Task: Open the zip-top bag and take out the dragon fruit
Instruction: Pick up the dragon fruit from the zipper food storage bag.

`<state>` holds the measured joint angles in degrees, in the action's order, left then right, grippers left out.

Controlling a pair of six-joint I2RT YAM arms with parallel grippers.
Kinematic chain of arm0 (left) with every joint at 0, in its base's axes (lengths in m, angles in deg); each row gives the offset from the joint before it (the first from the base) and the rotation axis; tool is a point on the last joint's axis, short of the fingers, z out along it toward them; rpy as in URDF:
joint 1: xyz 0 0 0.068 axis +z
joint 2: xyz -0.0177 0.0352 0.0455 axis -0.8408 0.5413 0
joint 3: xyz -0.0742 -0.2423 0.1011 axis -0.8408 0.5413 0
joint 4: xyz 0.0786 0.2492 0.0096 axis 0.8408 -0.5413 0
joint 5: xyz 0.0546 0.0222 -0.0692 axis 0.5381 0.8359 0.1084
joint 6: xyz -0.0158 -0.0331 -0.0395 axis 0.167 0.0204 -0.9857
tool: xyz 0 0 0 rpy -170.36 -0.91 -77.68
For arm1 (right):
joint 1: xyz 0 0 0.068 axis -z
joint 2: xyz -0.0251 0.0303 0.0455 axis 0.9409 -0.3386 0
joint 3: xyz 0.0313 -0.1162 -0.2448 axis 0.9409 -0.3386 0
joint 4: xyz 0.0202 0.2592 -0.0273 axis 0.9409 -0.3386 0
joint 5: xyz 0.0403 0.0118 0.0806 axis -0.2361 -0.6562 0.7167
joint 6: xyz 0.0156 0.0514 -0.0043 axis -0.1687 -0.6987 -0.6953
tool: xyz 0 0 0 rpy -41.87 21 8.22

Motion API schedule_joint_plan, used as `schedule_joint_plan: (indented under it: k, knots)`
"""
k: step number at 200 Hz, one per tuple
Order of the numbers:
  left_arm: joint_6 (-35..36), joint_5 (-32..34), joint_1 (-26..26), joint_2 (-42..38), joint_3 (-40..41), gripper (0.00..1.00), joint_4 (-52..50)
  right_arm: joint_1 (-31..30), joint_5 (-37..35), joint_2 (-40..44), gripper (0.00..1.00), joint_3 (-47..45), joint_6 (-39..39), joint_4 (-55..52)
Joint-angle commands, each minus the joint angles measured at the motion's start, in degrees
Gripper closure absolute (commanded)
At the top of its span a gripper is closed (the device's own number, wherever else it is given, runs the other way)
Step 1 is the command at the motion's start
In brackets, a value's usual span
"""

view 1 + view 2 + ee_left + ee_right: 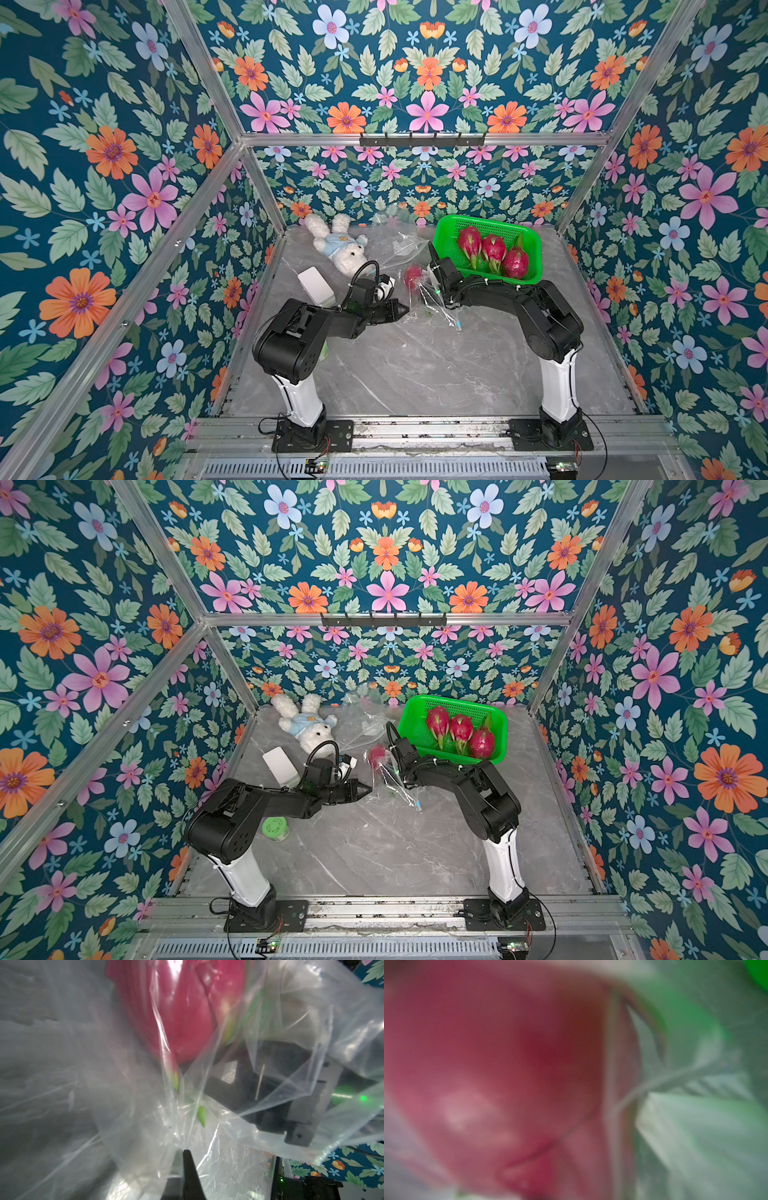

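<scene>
**A:** Where was the dragon fruit (412,275) you were after?

**B:** Inside the bag (432,301), which lay on the surface (415,374) just beside the green basket (445,245) that held three others

**A:** And your fingers?

**B:** My left fingers (188,1167) were clenched on a fold of the plastic. My right fingers (220,1086) were in the bag by the fruit, but I couldn't tell whether they had closed on it

**A:** What mattered most?

**B:** I judged it best to keep the pinch firm, grip the fruit's body rather than its scales, and draw it straight out of the opening
</scene>
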<state>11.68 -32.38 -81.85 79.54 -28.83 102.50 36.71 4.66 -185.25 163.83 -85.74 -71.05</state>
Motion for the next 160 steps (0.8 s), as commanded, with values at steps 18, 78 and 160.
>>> schedule_joint_plan:
  k: [18, 78, 160]
  knots:
    - [2.5, 2.1, 0.7, 0.8, -1.3, 1.0, -2.3, 1.5, 6.5, 4.2, 0.96, -3.0, -2.2, -1.0]
    - [11.2, 9.9, 1.3, 4.2, -8.4, 1.0, -12.8, 7.1, 22.9, 13.2, 1.0, -12.0, -12.1, 9.9]
    - [16.4, 21.2, 3.0, 5.5, -17.8, 1.0, -18.2, 8.2, 34.1, 18.7, 1.0, -22.4, -21.9, 21.5]
